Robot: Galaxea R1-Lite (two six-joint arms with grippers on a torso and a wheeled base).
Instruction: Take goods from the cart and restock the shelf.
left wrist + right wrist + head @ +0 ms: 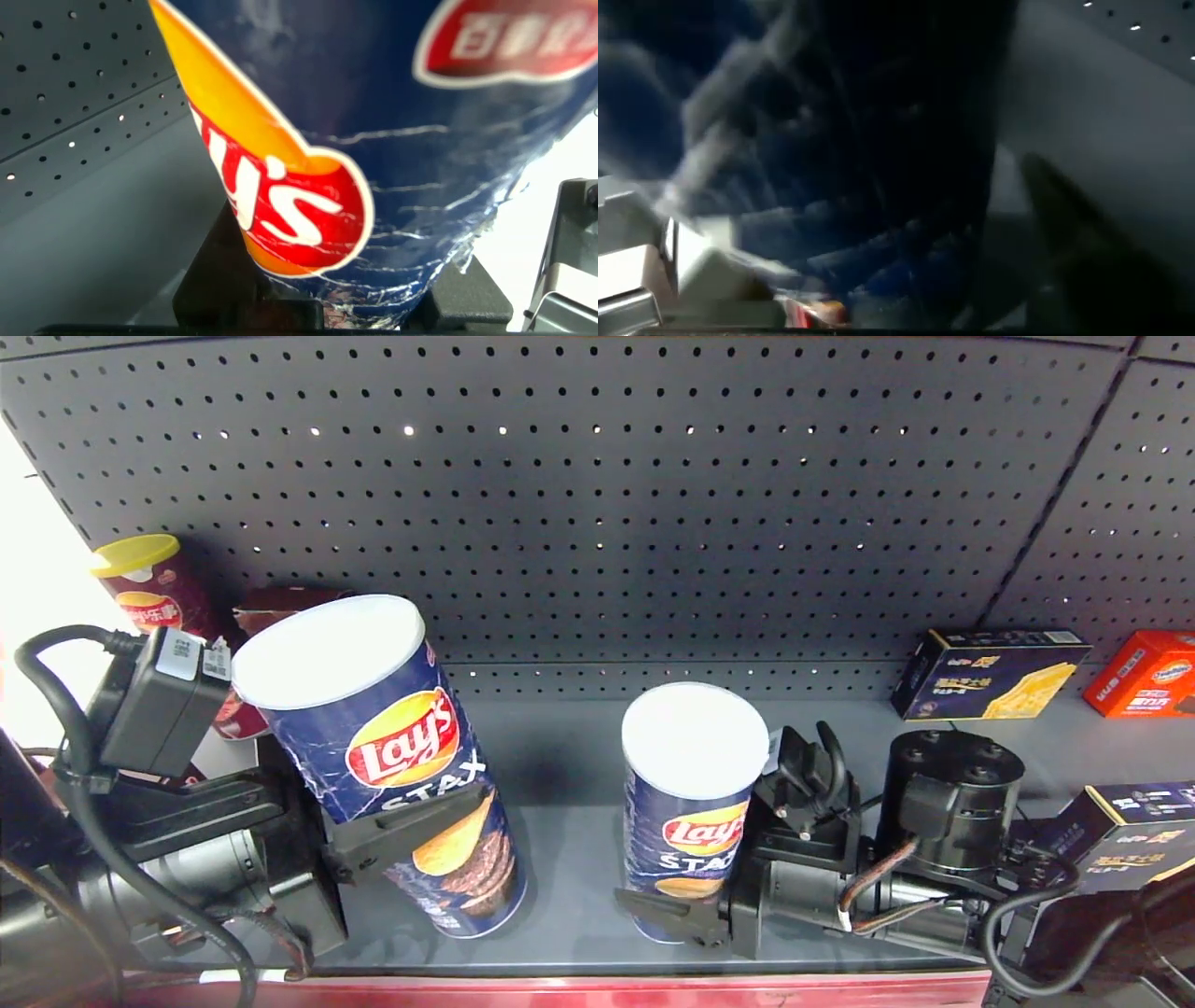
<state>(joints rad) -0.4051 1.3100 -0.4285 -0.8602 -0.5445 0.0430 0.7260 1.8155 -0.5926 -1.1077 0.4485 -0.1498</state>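
Observation:
Two blue chip cans with white lids are on the grey shelf (pixel 569 784). The left can (pixel 373 747) leans to the left, and my left gripper (pixel 420 826) is shut on its lower half, one finger (pixel 401 835) lying across its front. Whether its base touches the shelf I cannot tell. In the left wrist view this can (pixel 392 140) is very close. The right can (pixel 686 793) stands upright near the shelf's front edge. My right gripper (pixel 672 891) is open around its lower part. The right wrist view has that can (pixel 831 187) close and dark.
A maroon can with a yellow lid (pixel 149 583) stands at the back left beside a dark maroon box (pixel 285 602). A dark box (pixel 990 674) and an orange box (pixel 1144 672) sit at the back right, another dark box (pixel 1134 831) nearer. The pegboard wall (pixel 597 523) closes the back.

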